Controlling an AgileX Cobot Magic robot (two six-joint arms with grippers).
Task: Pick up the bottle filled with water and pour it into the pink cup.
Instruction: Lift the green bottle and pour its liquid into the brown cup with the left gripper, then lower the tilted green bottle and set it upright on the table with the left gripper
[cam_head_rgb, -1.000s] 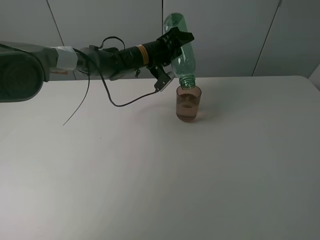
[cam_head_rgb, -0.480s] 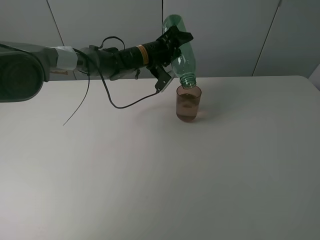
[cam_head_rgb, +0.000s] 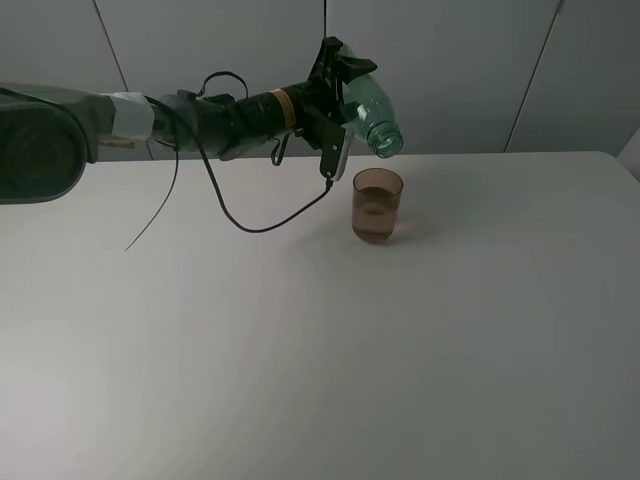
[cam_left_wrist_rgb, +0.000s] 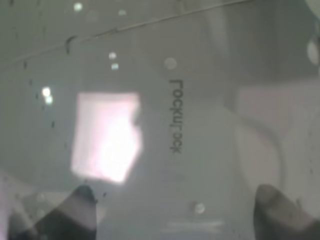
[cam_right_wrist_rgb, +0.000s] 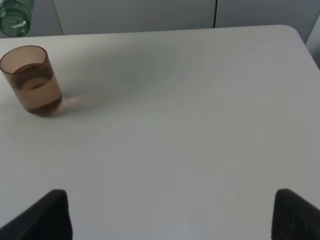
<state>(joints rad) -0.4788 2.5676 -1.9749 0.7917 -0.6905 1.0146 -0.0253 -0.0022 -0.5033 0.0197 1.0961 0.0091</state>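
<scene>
The green bottle (cam_head_rgb: 372, 112) is held in the air, tilted with its open neck pointing down and to the right, just above and beside the pink cup's rim. My left gripper (cam_head_rgb: 338, 88) is shut on the bottle's body. The pink cup (cam_head_rgb: 377, 205) stands upright on the white table (cam_head_rgb: 300, 350), partly filled with water. In the left wrist view the bottle's clear wall (cam_left_wrist_rgb: 165, 125) fills the picture between my left gripper's fingertips (cam_left_wrist_rgb: 75, 210). In the right wrist view the cup (cam_right_wrist_rgb: 32, 80) and the bottle's mouth (cam_right_wrist_rgb: 15, 17) show far off. My right gripper (cam_right_wrist_rgb: 170, 220) is open and empty over the table.
A black cable (cam_head_rgb: 270, 222) hangs from the left arm and loops down to the table left of the cup. The table's back edge meets a grey panelled wall (cam_head_rgb: 480, 60). The table's right corner (cam_right_wrist_rgb: 295, 32) shows in the right wrist view.
The bottle has swung up from steeply mouth-down over the cup to a shallower tilt. Its mouth has lifted off the cup's rim. The cup has not moved.
</scene>
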